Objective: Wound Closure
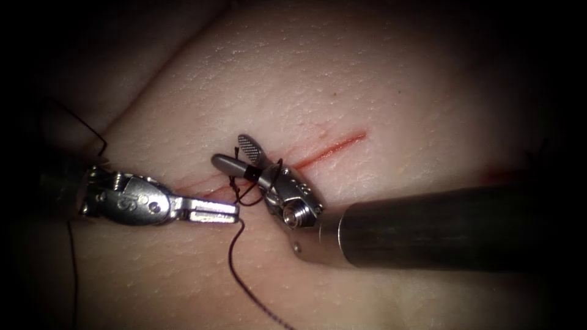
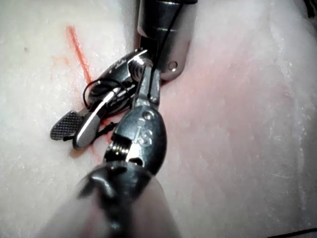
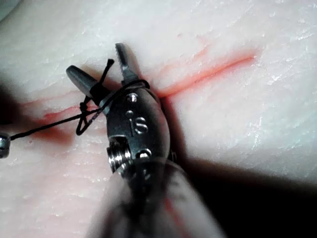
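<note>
Your left tool (image 1: 211, 211) lies level, coming in from the left, its jaws closed with the tip beside your right tool (image 1: 235, 153). That one reaches in from the right, wrist bent, its two jaws spread apart in a fork

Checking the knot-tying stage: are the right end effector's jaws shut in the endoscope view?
No: the right end effector has its two jaws spread apart over the cut, with thread looped around it.
</note>
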Available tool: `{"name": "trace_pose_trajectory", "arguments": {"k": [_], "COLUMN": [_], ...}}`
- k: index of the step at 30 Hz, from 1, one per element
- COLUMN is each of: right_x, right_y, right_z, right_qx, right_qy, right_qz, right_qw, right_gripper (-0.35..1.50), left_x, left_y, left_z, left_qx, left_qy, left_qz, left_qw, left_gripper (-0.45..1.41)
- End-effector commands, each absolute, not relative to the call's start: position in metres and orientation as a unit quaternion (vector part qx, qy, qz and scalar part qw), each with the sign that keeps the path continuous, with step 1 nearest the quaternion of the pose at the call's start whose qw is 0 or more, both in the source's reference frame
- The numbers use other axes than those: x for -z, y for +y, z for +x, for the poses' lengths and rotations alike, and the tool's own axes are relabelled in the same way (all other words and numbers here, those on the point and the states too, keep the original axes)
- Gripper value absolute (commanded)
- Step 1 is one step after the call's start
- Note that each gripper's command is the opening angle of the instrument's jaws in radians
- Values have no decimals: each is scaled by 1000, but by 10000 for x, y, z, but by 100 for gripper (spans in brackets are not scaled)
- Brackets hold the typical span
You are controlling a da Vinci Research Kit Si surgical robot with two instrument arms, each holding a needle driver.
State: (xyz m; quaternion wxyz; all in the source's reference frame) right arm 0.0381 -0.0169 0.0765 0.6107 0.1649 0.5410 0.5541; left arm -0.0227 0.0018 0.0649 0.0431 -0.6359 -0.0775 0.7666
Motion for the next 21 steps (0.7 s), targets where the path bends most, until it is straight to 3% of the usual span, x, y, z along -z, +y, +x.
{"name": "trace_pose_trajectory", "arguments": {"k": [1,6,7,8,9,11,12,21], "right_x": [-767,-767,-765,-764,-764,-761,-760,-756], "right_y": [-176,-176,-176,-176,-176,-176,-176,-173], "right_z": [390,390,390,390,390,390,391,390], "right_qx": [-554,-553,-554,-554,-554,-555,-557,-542], "right_qy": [541,541,541,541,541,540,539,545], "right_qz": [167,167,168,168,168,169,171,158], "right_qw": [611,611,610,610,610,610,609,620], "right_gripper": [100,74,46,32,32,-16,-30,-35], "left_x": [-653,-653,-653,-653,-653,-653,-654,-659], "left_y": [12,11,11,11,11,11,10,-1], "left_z": [-231,-229,-229,-229,-229,-229,-229,-230], "left_qx": [-766,-766,-766,-766,-766,-766,-766,-767], "left_qy": [-79,-80,-80,-80,-80,-80,-79,-77], "left_qz": [-636,-637,-637,-637,-637,-637,-637,-636], "left_qw": [43,42,42,42,42,42,42,37], "left_gripper": [-45,-45,-45,-45,-45,-45,-45,-45]}}
